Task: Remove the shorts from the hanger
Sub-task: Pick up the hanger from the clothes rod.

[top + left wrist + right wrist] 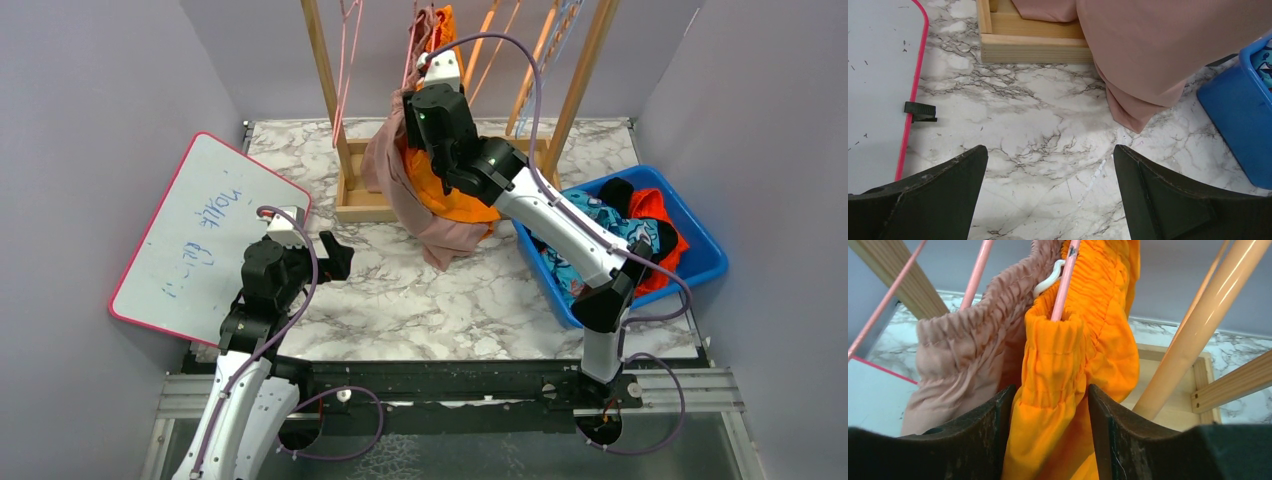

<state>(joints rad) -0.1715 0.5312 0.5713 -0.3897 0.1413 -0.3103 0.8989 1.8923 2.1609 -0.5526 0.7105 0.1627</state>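
Right pincer (1050,390) is up at the rack at 12 o'clock of the table (440,300), its fingers pressed against both sides of the bright orange shorts (1073,355) just under the gathered waistband. Waistband hangs on a pink hanger (1064,285) rod running inside it, with a white clip (1048,280) at its 10 o'clock. Dusty pink shorts (963,350) hang touching the orange pair at 9 o'clock, their hem draped over the wooden rack base (1033,47) onto the marble. Left pincer (1050,155) is held well above the table at 8 o'clock, jaws wide apart, nothing between them, bare marble ahead up to the pink hem. Blue bin (700,240) at 3 o'clock holds the blue print shorts (600,225), red-orange shorts (655,210) and a dark pair (620,190); its near wall is just beside the pink hem. Whiteboard (200,240) with red edge leans at 9 o'clock; blue handwriting on it, not legible. Small black clip (920,111) lies at the board's edge.
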